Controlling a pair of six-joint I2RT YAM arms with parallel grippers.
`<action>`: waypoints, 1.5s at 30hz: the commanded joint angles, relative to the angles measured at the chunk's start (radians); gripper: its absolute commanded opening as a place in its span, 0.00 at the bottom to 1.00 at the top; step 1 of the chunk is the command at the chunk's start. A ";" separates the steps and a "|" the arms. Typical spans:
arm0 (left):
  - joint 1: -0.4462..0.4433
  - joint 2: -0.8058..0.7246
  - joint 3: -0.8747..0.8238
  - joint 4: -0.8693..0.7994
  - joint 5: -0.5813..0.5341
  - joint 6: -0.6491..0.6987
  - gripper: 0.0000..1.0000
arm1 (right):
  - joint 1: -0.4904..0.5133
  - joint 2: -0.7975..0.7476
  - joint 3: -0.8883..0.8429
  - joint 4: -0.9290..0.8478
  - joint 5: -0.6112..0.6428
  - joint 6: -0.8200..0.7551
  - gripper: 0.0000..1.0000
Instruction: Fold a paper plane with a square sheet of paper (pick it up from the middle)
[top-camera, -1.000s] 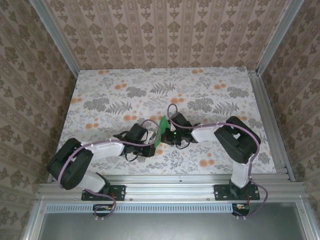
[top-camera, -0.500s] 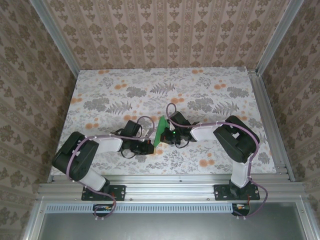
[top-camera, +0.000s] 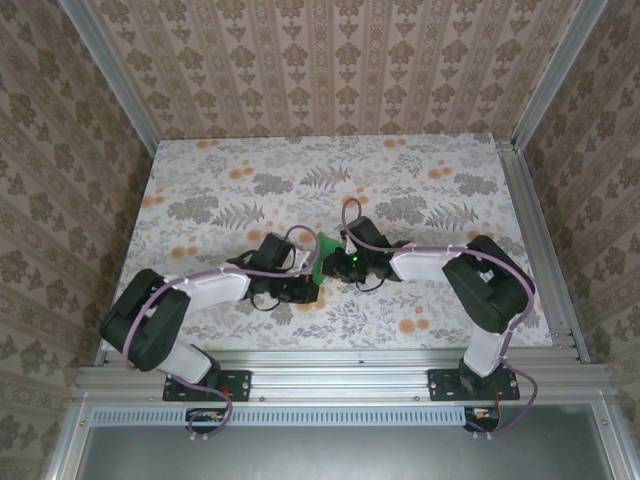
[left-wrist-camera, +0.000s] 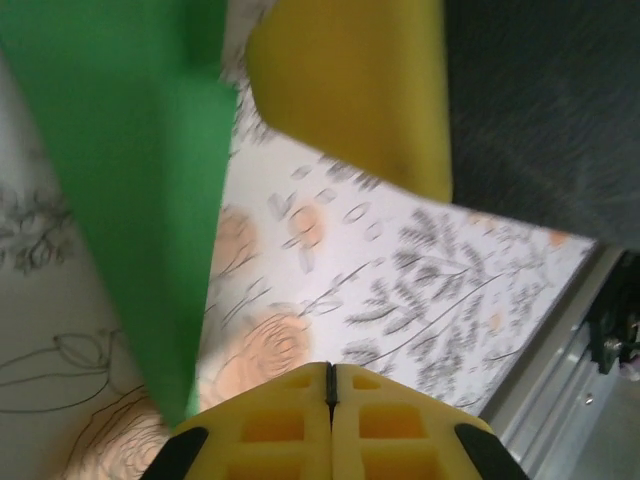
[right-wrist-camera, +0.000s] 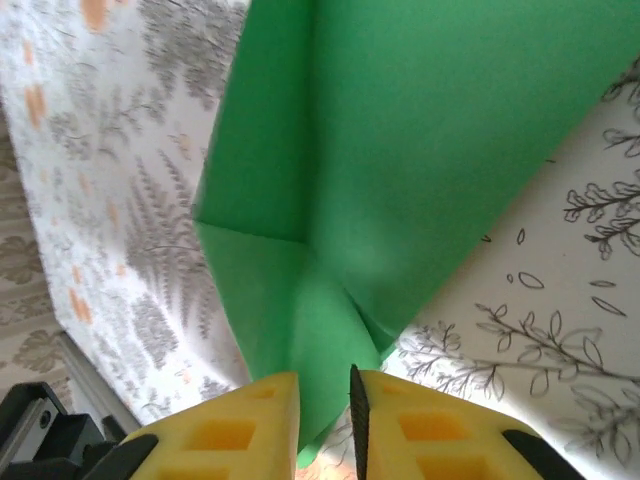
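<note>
Mid-fold step: green paper (right-wrist-camera: 400, 150), already creased, lies at centre of table (top-camera: 200, 190).
Right gripper (right-wrist-camera: 325, 400): jaws barely parted, paper tip in gap, probably loose.
Left gripper (left-wrist-camera: 331, 385): closed, empty, beside paper.
Next: firm pinch on fold.

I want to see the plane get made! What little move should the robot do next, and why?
Probably open the left claw and slide it onto the green paper. That claw is shut on nothing, with the paper just beside it, while the right claw has its fingers slightly apart around the paper's tip, so that hold looks loose.
</note>
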 joint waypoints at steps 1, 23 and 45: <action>-0.008 -0.070 0.057 -0.093 -0.054 0.055 0.12 | -0.020 -0.089 -0.036 -0.014 -0.014 0.006 0.28; -0.038 0.114 0.223 -0.248 -0.362 0.151 0.28 | -0.082 -0.174 -0.204 0.122 -0.055 0.084 0.44; 0.039 0.064 0.193 -0.188 -0.195 0.121 0.00 | 0.001 -0.046 -0.133 0.216 -0.089 0.160 0.48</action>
